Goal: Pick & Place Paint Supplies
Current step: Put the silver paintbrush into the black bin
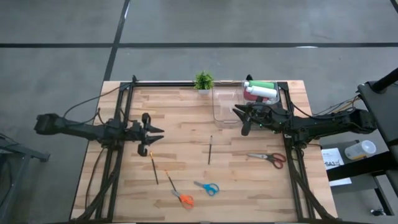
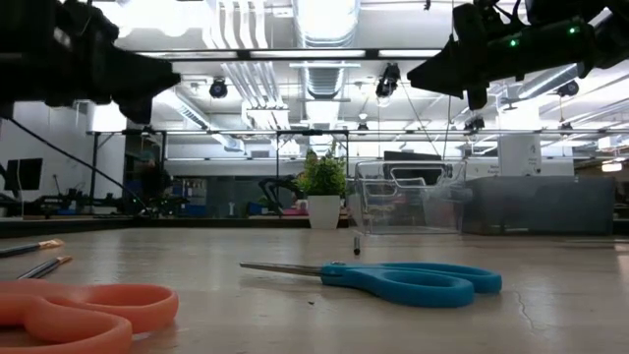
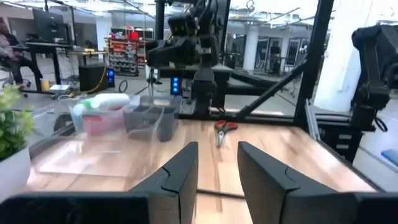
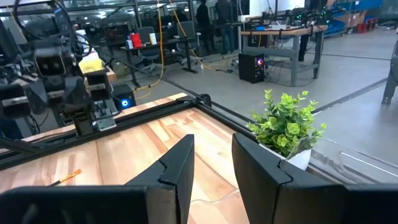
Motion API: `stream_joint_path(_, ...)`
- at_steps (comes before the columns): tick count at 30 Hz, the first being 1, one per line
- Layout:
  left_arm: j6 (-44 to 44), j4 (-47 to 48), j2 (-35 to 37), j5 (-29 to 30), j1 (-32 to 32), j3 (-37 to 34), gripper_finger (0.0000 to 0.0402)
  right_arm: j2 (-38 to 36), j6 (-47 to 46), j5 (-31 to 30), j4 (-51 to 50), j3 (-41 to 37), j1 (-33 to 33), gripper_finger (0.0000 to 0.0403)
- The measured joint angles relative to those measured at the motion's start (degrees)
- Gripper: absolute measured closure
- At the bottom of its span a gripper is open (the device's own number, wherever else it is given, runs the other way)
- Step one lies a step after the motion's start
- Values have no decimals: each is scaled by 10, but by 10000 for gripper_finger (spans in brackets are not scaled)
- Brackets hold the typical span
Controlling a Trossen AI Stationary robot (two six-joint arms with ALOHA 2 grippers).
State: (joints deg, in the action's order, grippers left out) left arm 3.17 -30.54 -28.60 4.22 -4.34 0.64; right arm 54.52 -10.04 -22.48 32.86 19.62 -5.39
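Squeeze bottles (image 1: 260, 91), one green and one white with a pink-red end showing, lie together inside a clear plastic bin (image 1: 255, 96) at the far right corner of the light wooden bench (image 1: 186, 134). A second clear, open-topped plastic container (image 1: 225, 104) stands just beside that bin, toward the bench centre. A small green potted plant in a white pot (image 1: 203, 81) sits at the far edge, near the container.

Three thin dark brushes lie loose on the bench: one dark brush (image 1: 210, 150) near the centre, a second brush (image 1: 153, 167) nearer the left arm, and a third with an orange tip (image 1: 170, 181) beside it. Three pairs of scissors lie apart from each other: red-handled scissors (image 1: 271, 158) on the right, blue-handled scissors (image 1: 206, 187) and orange-handled scissors (image 1: 182, 198) at the near edge.

The left end effector (image 1: 155, 134) hangs above the left half of the bench, fingers parted with a gap between them, holding nothing. The right end effector (image 1: 239, 116) hovers at the clear container's near edge, fingers likewise parted, holding nothing.
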Motion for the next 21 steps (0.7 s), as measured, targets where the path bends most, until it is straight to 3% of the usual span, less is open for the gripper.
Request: stream_joint_path(21,14,21,19,0,0,0,280,0,0,0,0,0,0,296)
